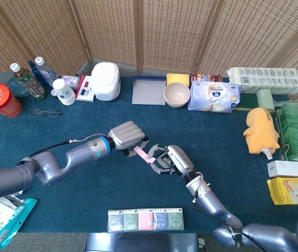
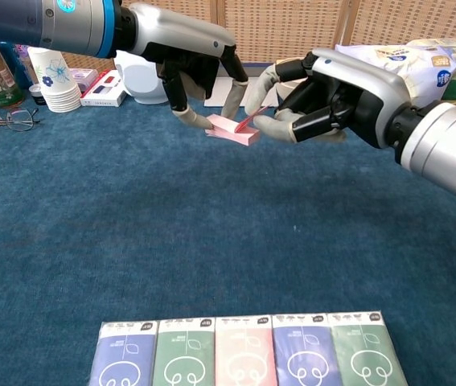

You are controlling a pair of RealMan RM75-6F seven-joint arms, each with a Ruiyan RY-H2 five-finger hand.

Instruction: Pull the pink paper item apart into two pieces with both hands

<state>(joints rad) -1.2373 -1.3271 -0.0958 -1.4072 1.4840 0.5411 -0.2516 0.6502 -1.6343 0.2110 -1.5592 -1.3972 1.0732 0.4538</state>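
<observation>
Both hands on the pink paper pad at the middle of the blue cloth.

The left hand [image 2: 191, 60] presses fingertips on the pink paper pad [image 2: 232, 129]; the right hand [image 2: 336, 92] pinches one lifted sheet. Five tissue packs [image 2: 243, 355] show looped line drawings, their small print unreadable and their lower edges cut off.

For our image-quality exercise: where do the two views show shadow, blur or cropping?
Head view: even light, sharp, faint shadow under the hands. Chest view: soft shadow on the blue cloth below the pink paper; the tissue packs are cropped at the bottom edge.
</observation>
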